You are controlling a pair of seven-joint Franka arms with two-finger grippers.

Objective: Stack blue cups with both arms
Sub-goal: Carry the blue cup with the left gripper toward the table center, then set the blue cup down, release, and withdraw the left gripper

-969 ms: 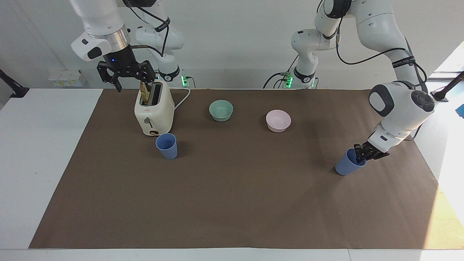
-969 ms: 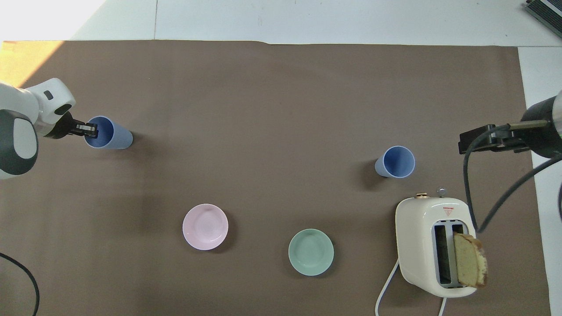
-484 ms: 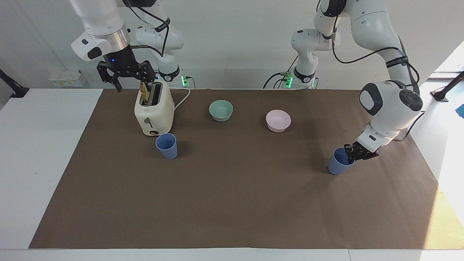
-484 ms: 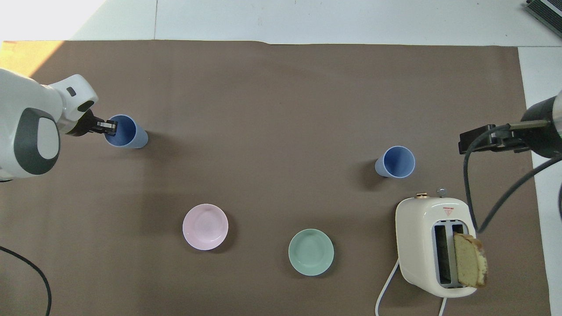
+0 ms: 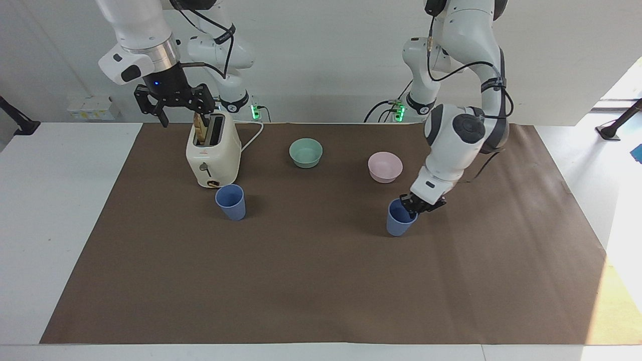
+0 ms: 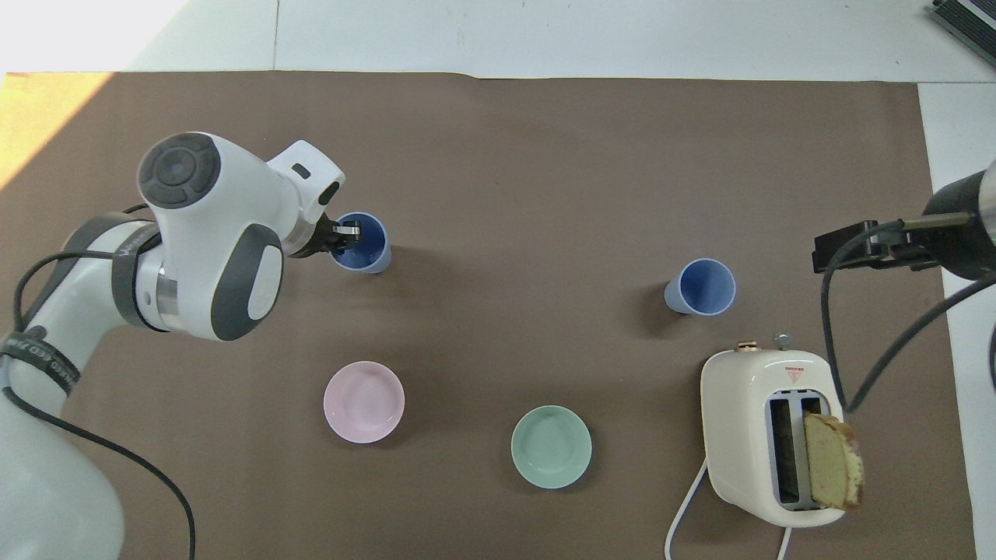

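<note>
Nearest the robots, the toaster (image 5: 213, 155) is holding a bread slice (image 6: 832, 470), while the mint-green bowl (image 5: 306, 152) and the pink bowl (image 5: 385, 166) are sitting along the same row. Farther out, the right gripper is hanging with its fingers spread wide, and one blue cup (image 5: 231, 201) is standing upright just beside the toaster. The left gripper (image 5: 415, 206) is clenching the rim of the other blue cup (image 5: 399, 218), which is sitting slightly farther out than the pink bowl.

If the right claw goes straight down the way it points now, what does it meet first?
Hard to say: the open right claw hangs there, points downward, but what would come first is unclear, as is the depth.
</note>
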